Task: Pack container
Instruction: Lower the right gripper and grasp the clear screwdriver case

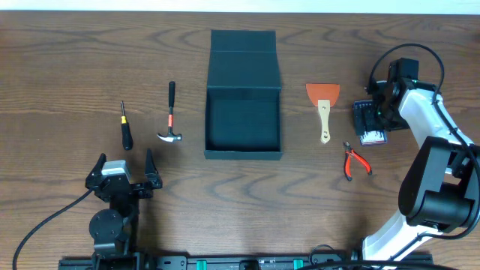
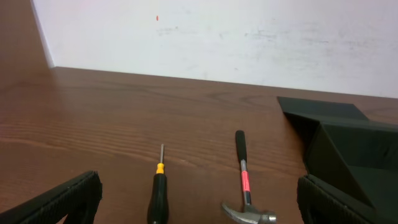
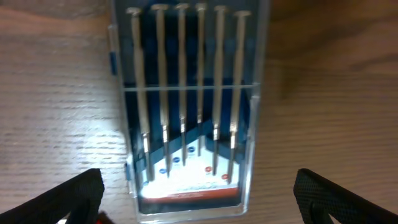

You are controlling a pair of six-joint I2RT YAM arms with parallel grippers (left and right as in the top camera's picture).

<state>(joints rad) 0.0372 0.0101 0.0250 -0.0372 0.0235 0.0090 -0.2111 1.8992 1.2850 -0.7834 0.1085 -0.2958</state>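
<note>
The dark teal container [image 1: 243,154] stands open at mid-table, nothing inside, its flap lid [image 1: 244,51] laid back; its corner shows in the left wrist view [image 2: 354,149]. My left gripper [image 1: 124,174] [image 2: 199,208] is open near the front left edge, facing a black screwdriver [image 1: 126,129] [image 2: 158,193] and a small hammer [image 1: 171,117] [image 2: 244,186]. My right gripper [image 1: 376,105] [image 3: 199,205] hangs open above a small blue case of silver bits [image 1: 370,122] [image 3: 189,106], fingers either side and apart from it.
An orange-bladed scraper [image 1: 323,105] lies right of the container, and red-handled pliers [image 1: 355,161] sit nearer the front. The right arm's white base [image 1: 431,202] rises at the front right. A wall [image 2: 217,37] backs the table.
</note>
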